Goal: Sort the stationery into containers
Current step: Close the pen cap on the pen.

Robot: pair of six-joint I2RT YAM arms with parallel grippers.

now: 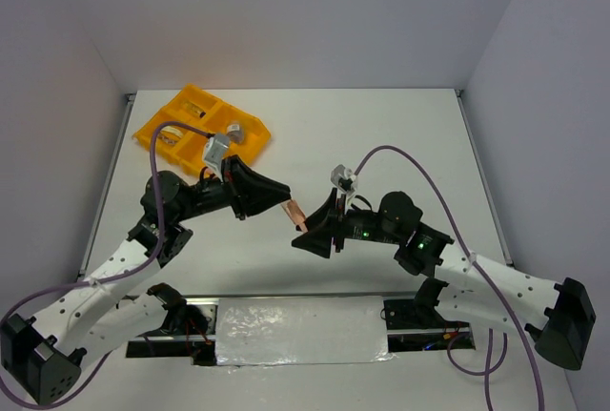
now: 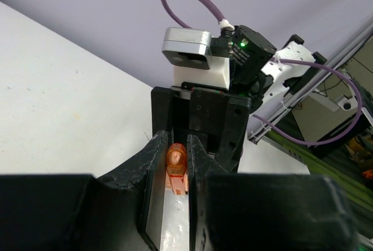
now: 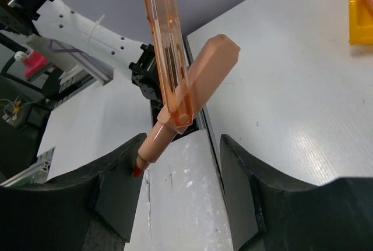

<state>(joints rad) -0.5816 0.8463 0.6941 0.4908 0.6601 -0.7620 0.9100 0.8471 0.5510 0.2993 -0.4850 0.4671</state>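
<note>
An orange piece of stationery (image 1: 295, 213) hangs in the air between the two grippers, above the middle of the table. My left gripper (image 2: 176, 146) is shut on its clear orange end (image 2: 176, 159). In the right wrist view the orange piece (image 3: 169, 53) comes down from above with a peach part (image 3: 201, 82) hinged out at an angle. Its red tip (image 3: 137, 172) lies at the left finger of my right gripper (image 3: 180, 166). That gripper's jaws stand wide apart, not clamping it. The orange-yellow tray (image 1: 152, 132) lies at the far left, and its corner (image 3: 362, 6) shows in the right wrist view.
A white padded strip (image 1: 300, 330) lies along the near edge between the arm bases. Grey walls close the table at the back and sides. Small items lie in the tray's compartments, too small to name. The right arm's wrist camera (image 2: 187, 47) faces the left wrist view.
</note>
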